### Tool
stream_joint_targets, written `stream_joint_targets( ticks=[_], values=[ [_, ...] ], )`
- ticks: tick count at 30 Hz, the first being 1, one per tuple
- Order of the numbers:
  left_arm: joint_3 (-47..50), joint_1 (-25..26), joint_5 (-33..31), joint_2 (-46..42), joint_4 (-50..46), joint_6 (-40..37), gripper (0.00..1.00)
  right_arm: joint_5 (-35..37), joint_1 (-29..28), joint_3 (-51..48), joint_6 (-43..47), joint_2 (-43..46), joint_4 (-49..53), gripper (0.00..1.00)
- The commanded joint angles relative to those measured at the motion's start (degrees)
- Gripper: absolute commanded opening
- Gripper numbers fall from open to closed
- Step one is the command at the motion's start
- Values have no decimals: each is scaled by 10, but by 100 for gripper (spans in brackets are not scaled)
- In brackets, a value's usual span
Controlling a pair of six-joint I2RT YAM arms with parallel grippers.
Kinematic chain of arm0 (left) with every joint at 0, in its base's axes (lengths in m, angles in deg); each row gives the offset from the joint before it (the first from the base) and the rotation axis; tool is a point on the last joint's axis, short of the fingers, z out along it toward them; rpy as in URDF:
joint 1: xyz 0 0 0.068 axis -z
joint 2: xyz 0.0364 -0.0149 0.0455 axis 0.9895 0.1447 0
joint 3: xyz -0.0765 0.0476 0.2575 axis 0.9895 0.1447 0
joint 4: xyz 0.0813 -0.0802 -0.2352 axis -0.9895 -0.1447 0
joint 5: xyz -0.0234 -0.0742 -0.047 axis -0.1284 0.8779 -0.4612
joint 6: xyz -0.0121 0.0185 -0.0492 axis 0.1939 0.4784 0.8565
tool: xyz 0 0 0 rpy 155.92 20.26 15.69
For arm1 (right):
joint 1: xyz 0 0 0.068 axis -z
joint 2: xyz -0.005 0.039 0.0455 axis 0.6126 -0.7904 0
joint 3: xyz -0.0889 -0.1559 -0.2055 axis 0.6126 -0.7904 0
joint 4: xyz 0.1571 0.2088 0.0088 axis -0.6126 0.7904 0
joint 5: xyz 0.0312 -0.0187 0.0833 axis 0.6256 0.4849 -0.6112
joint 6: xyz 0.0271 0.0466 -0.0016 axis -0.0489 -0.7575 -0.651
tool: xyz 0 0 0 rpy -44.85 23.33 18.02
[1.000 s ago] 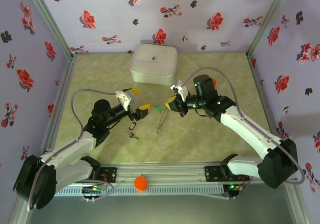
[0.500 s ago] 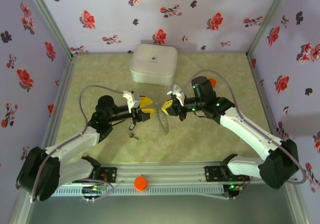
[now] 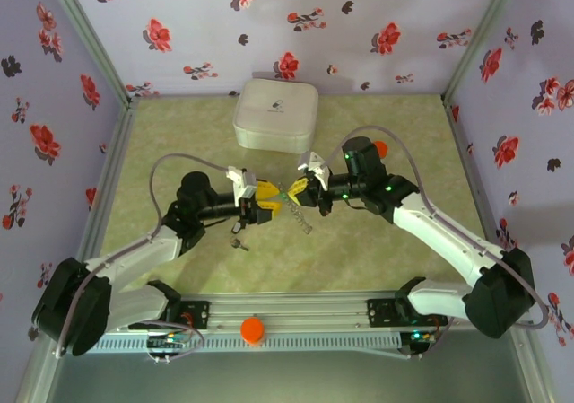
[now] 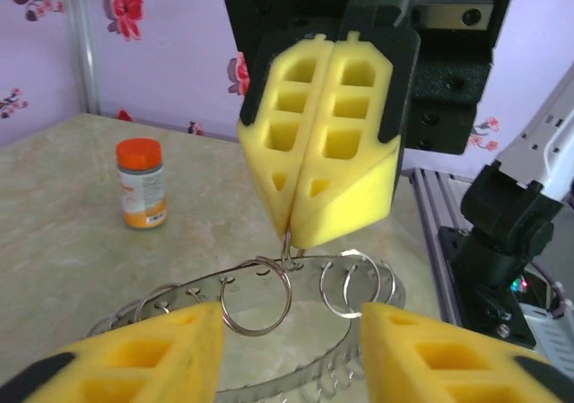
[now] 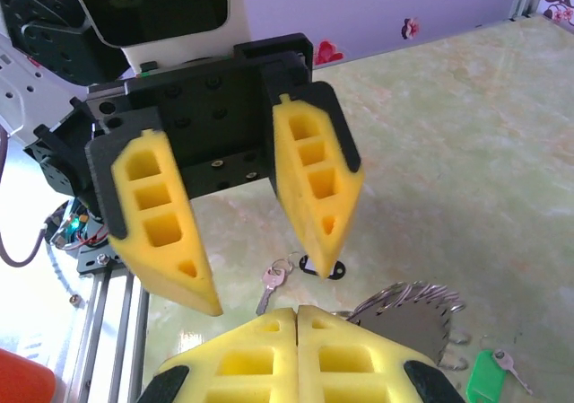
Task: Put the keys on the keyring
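From above, see the left end effector (image 3: 272, 198) and right end effector (image 3: 292, 194) tip to tip over the middle of the worktop (image 3: 179, 134), with the keyring (image 3: 302, 220) slanting away just below the right one's tips. Spot a key (image 3: 237, 227) lying on the near side of the left arm, a case (image 3: 275, 114) at the back and a bottle (image 3: 381, 147) behind the right arm. Through the left wrist, find its own yellow fingers (image 4: 152, 358) spread apart with nothing between, and opposite them the right pair pressed together, pinching a wire loop of the keyring. Through the right wrist, note its own pair closed tight at the bottom, the left pair gaping ahead, the black-headed key flat on the worktop beyond, and a green tab (image 5: 484, 374) lying just beside the keyring's toothed edge.
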Motion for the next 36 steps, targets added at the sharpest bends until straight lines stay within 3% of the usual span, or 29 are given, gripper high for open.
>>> stream_joint_targets(
  ticks=[1, 6, 12, 20, 27, 32, 36],
  values=[
    [2, 32, -111, -31, -77, -122, 55, -10, -8, -8, 3, 0, -23, 0],
    [5, 54, -215, -39, -79, -191, 53, -15, -18, -10, -3, -11, -27, 0],
    [14, 58, -251, -46, -59, -208, 47, -21, -24, -8, 1, -12, -12, 0],
    [18, 63, -252, -46, -75, -217, 48, -23, -31, -5, 3, -9, -2, 0],
    [29, 63, -210, -58, -71, -207, 51, -3, -32, -8, 15, -4, 0, 0],
    [36, 63, -180, -63, -73, -184, 42, 18, -32, -22, 24, 8, -21, 0],
    [40, 63, -177, -64, -58, -160, 25, 27, -32, -36, 40, 22, -44, 0]
  ],
)
